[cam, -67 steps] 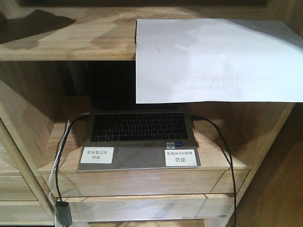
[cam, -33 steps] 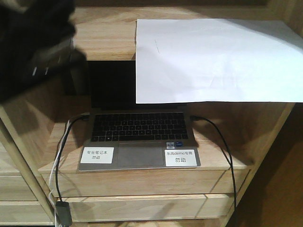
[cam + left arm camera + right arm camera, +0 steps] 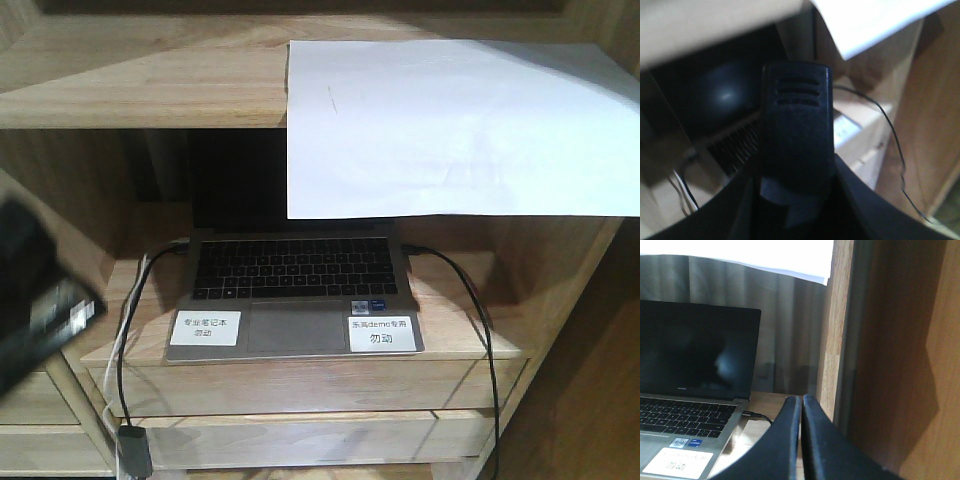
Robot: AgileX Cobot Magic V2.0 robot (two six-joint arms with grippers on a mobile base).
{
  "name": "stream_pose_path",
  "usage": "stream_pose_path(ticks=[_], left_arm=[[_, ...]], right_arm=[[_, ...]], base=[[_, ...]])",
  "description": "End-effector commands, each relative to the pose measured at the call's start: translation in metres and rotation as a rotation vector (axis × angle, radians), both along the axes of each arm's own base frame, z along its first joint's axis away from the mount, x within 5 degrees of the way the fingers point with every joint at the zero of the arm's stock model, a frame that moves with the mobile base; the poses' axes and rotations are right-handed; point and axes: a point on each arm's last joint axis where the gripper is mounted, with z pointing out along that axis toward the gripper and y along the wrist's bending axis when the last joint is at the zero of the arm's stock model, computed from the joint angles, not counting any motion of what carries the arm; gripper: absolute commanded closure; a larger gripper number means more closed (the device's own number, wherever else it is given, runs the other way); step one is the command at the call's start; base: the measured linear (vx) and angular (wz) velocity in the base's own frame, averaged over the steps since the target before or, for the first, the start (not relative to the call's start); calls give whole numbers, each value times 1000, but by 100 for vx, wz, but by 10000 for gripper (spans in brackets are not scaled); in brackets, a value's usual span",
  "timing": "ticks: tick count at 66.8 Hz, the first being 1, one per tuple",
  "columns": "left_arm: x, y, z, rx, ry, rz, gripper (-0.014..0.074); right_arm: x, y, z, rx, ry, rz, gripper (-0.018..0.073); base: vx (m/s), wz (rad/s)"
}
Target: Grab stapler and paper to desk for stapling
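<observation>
The paper [image 3: 450,125], a large white sheet, lies on the upper shelf and hangs over its front edge in front of the laptop's screen. Its corner [image 3: 875,20] shows in the left wrist view and its lower edge [image 3: 765,255] in the right wrist view. My left gripper [image 3: 796,172] is shut on the stapler [image 3: 796,110], a black body with three grooves standing up between the fingers. In the front view that arm is a blurred dark mass [image 3: 35,300] at the lower left. My right gripper [image 3: 801,399] is shut on nothing, low beside the shelf's right wall. The desk is out of view.
An open laptop [image 3: 295,290] with two white labels sits in the lower compartment of the pale wooden shelf unit [image 3: 130,85]. Black cables [image 3: 480,320] run from both its sides down the front. The shelf's upright right wall [image 3: 840,340] is close to my right gripper.
The dark left arm, at the upper left half a second ago, has dropped to the lower left of the front view. The paper and the laptop have not moved.
</observation>
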Motion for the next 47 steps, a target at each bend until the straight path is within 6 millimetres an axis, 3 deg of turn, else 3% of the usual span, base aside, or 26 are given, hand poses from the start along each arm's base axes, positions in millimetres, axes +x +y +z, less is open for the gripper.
stream_pose_path(ticks=[1,10,19,47], left_arm=[[-9,4,-4,-113,-82,25,603],[-19,9,-35,-106,-65,30,603],[-28,14,-51,-125,-97,41,603],[-36,18,-54,-144,-134,42,603]], right_arm=[[-2,0,7,1,-87,2,568],[-2,0,7,1,-87,2,568],[-2,0,7,1,-87,2,568],[-2,0,7,1,-87,2,568]], base=[[0,0],[0,0],[0,0],[0,0]])
